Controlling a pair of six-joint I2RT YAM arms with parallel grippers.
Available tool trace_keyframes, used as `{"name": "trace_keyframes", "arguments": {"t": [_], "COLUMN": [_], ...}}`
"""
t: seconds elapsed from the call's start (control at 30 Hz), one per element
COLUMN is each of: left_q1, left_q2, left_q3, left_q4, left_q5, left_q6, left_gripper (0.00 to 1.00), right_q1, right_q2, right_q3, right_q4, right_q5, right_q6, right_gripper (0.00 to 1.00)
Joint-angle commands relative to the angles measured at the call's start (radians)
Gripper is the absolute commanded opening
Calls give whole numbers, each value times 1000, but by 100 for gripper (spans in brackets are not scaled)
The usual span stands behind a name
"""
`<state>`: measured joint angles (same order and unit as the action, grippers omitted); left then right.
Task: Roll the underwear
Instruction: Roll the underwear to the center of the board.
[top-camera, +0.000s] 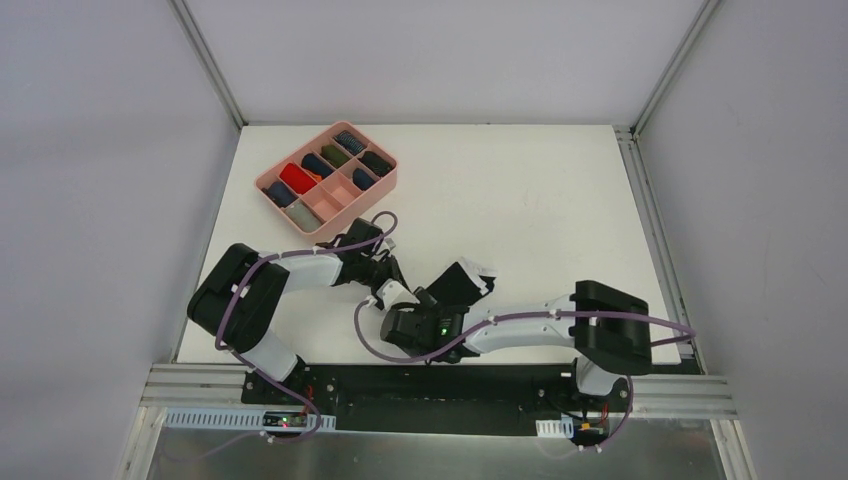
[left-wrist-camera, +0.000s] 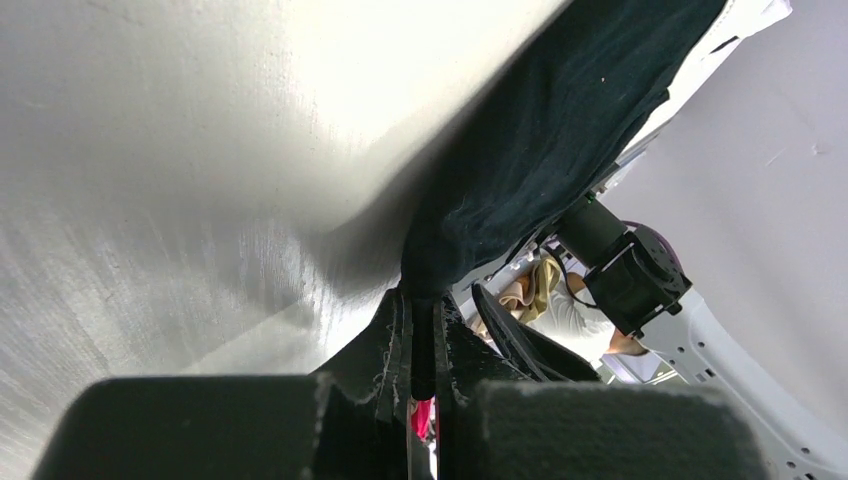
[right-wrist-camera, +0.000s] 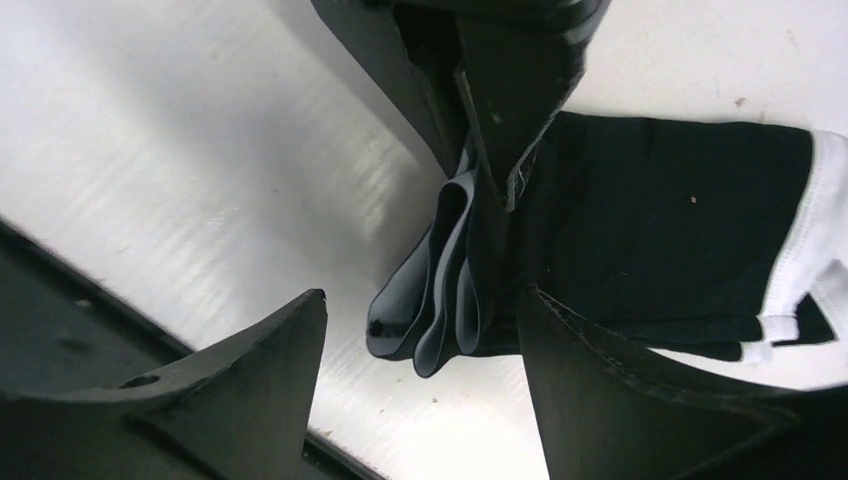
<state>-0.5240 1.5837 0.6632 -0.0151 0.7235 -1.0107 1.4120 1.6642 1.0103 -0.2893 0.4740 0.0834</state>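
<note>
The black underwear (top-camera: 458, 281) with white seams lies on the table near the front middle, with a white edge at its far right. My left gripper (top-camera: 384, 288) is shut on its left end. In the left wrist view the closed gripper (left-wrist-camera: 421, 305) pinches black cloth (left-wrist-camera: 540, 140) that stretches away from it. In the right wrist view the left gripper (right-wrist-camera: 500, 90) holds the bunched, folded end (right-wrist-camera: 430, 320) of the underwear (right-wrist-camera: 660, 230). My right gripper (right-wrist-camera: 420, 300) is open, with a jaw on each side of that end, and holds nothing. No grey briefs show.
A pink compartment tray (top-camera: 362, 200) with several rolled cloth items stands at the back left, just beyond the left arm. The right arm (left-wrist-camera: 620, 270) lies close to the left gripper. The table's dark front edge (right-wrist-camera: 60, 290) is just below the right gripper.
</note>
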Motion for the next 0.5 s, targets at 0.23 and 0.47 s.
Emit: {"name": "trace_keyframes", "arguments": {"t": [0.23, 0.47], "left_q1": [-7, -7], "left_q2": [-7, -3], "left_q3": [31, 44], "left_q4": [-25, -30], "left_q5": [-9, -1], "left_q6": [-2, 12], "left_gripper": [0, 0], "right_q1": [64, 62], "right_q2": [96, 99], "right_q3": [65, 69], "right_q4": [-62, -76], "right_q5": [260, 270], "right_q6": [10, 34], "right_gripper": [45, 0]}}
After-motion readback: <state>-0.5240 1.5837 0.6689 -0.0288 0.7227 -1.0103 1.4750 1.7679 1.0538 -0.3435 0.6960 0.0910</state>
